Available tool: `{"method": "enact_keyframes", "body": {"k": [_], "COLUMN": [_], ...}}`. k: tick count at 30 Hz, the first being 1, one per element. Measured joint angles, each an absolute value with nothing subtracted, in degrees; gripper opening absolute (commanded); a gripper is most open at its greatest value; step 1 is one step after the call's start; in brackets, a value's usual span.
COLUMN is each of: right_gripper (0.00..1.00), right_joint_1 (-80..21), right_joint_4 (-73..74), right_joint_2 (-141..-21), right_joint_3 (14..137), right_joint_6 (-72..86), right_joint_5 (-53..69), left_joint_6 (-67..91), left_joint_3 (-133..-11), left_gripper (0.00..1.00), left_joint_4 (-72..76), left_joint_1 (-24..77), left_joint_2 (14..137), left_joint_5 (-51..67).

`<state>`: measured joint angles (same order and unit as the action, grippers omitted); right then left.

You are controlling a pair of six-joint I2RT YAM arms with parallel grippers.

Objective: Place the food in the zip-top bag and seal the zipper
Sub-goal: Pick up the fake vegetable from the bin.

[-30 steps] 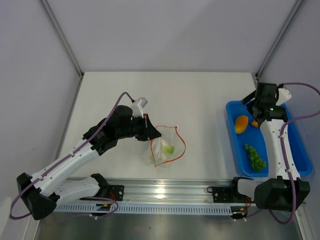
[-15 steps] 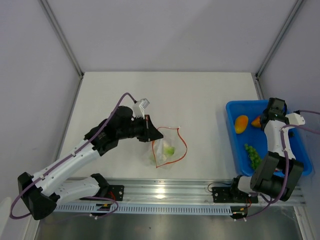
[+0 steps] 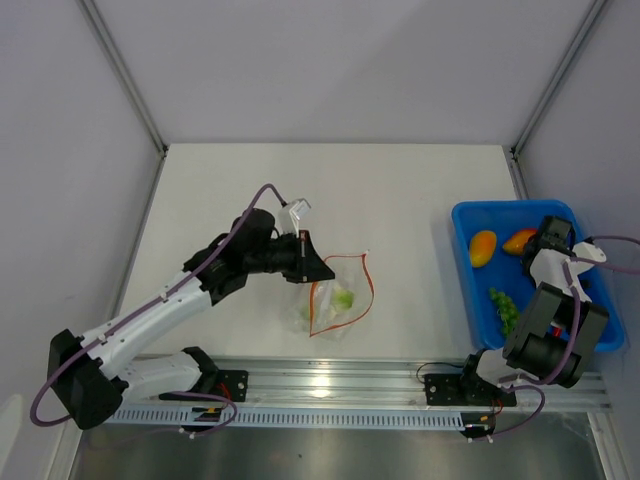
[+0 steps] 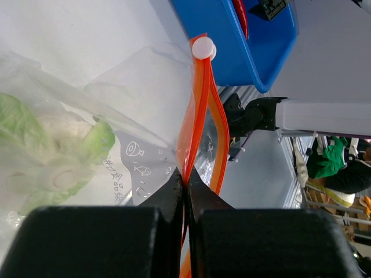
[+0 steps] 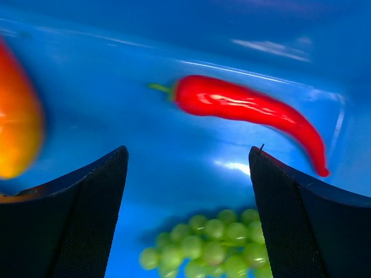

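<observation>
- The left jaws are pressed together on the zipper (image 4: 200, 110), pinching the orange-red strip near the middle of one side of the bag's mouth.
- In the left wrist view, the two halves of the strip bow apart past the pinch. They meet at a small white tab (image 4: 202, 47).
- The zip-top bag (image 3: 335, 300) stands upright on the white worktop (image 3: 400, 200), front and centre. Seen from above, its mouth stands open as an orange loop.
- The white-and-pale-green vegetable (image 3: 341, 298) sits inside the bag.
- A blue bin (image 3: 462, 232) stands at the right edge of the worktop, well apart from the bag.
- The bin holds the orange-yellow fruit (image 3: 483, 248), the green bunch (image 3: 506, 310) and the red chili pepper (image 5: 243, 107).
- The right jaws are spread wide and hold nothing. They hang low over the bin floor, with the fruit to one side, the chili ahead and the bunch just below.
</observation>
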<state>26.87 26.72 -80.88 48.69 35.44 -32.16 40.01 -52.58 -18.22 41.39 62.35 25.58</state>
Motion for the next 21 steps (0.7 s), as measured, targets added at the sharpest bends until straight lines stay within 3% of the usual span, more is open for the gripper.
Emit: {"method": "enact_keyframes", "body": {"k": [21], "right_gripper": [0.90], "right_joint_1": [29.4], "right_joint_4": [23.8], "right_joint_2": [-90.3], "right_joint_3": [49.1], "right_joint_6": [28.4], "right_joint_5": [-37.5], "left_joint_6": [39.4], "left_joint_3": [-49.8], "left_gripper": [0.01], "left_joint_4": [-15.5], "left_joint_1": [38.7], "left_joint_2": [64.3], "left_joint_5": [32.2]}}
